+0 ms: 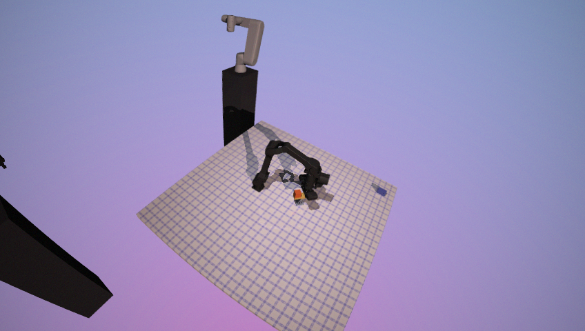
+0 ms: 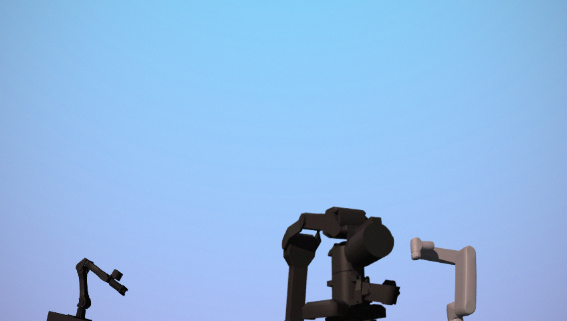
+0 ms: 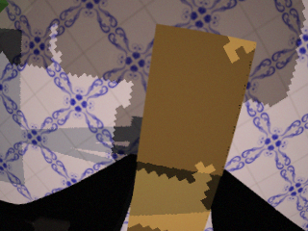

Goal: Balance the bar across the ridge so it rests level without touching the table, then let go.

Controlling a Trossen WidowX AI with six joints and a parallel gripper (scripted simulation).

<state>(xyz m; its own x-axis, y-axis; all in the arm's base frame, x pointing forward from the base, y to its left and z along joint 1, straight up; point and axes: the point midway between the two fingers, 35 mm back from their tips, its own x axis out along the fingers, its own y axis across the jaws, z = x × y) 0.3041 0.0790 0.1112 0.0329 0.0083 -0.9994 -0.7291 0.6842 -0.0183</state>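
A long, flat yellow bar runs up the wrist view, tilted slightly to the right, with patchy shadow on it. My gripper is shut on the bar, one black finger against each long side. In the top view a small patch of yellow shows beside the dark wrist, with an orange-red piece just at it. The fingertips are hidden there. I cannot pick out the ridge with certainty, nor tell whether the bar touches anything beneath it. The exterior view shows only the arm, not the bar.
The blue-patterned table top lies under the arm. A small blue block sits near its right corner. A green bit shows at the wrist view's top left corner. A pale arm stands on a black pedestal behind the table.
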